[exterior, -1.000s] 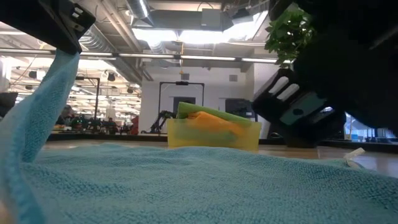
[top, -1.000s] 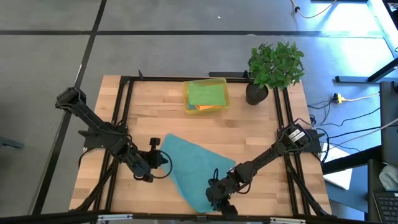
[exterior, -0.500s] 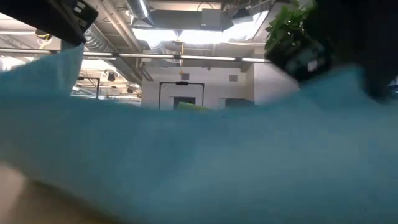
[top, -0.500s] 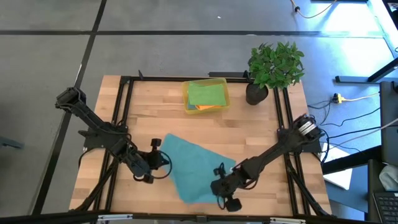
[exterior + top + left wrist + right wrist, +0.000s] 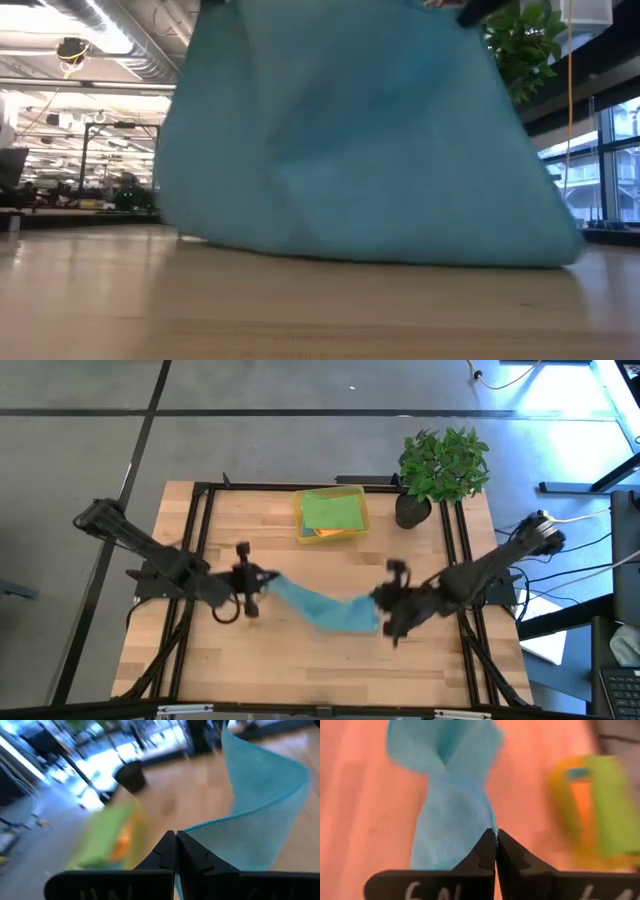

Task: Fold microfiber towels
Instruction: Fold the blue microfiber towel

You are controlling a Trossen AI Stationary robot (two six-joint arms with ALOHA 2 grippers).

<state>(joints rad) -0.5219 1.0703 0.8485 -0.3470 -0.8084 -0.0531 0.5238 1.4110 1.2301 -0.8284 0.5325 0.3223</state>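
Teal-blue microfiber towel stretched between two hands at table centre
Left hand at 9 o'clock, right hand at 3, both clamped on its edges; cloth sags, rumpled

High view straight down over the whole surface, low view level at surface height, close in front of the teal towel, both wrist views looking past shut jaws, all sharing that towel

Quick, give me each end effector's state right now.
Left end effector: closed on one end of the teal towel.
Right end effector: closed on the towel's other end, towel lifted between them.
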